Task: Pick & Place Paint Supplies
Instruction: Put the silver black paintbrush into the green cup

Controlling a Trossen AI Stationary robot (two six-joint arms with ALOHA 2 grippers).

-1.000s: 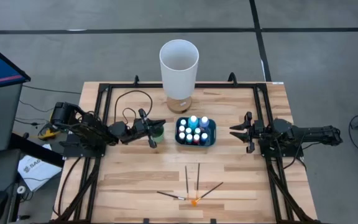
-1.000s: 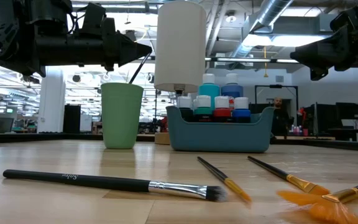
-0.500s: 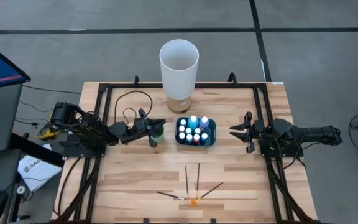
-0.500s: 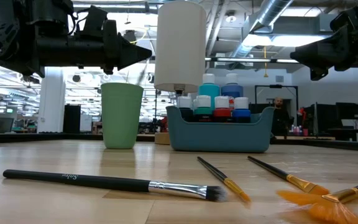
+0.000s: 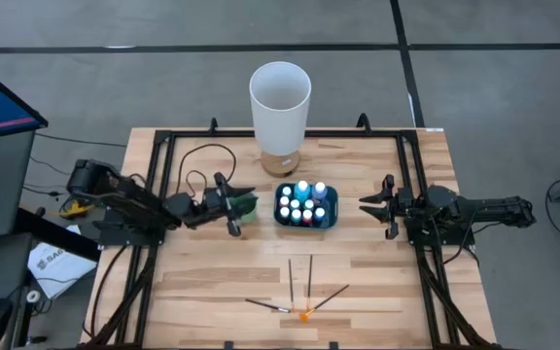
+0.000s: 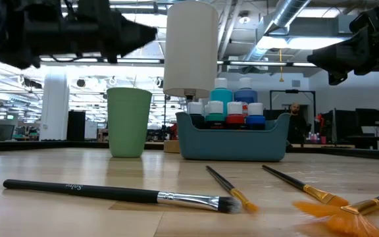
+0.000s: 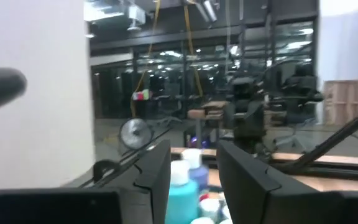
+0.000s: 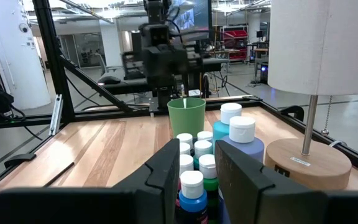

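High view shows the left claw (image 5: 246, 201) hanging over the green cup (image 5: 244, 205), its fingers parted with a gap and holding nothing, while the right claw (image 5: 367, 206) waits partly open on the far side of the blue tray (image 5: 332, 205) from the cup. The paint bottles (image 5: 301, 203) sit packed in that tray and four brushes (image 5: 297, 288) lie loose on the worktop (image 5: 377, 282), well apart from the cup. Risks: as the left arm leaves, it could clip the cup's rim and tip it toward the tray, and the crossed brushes may scatter or roll when one is pinched.
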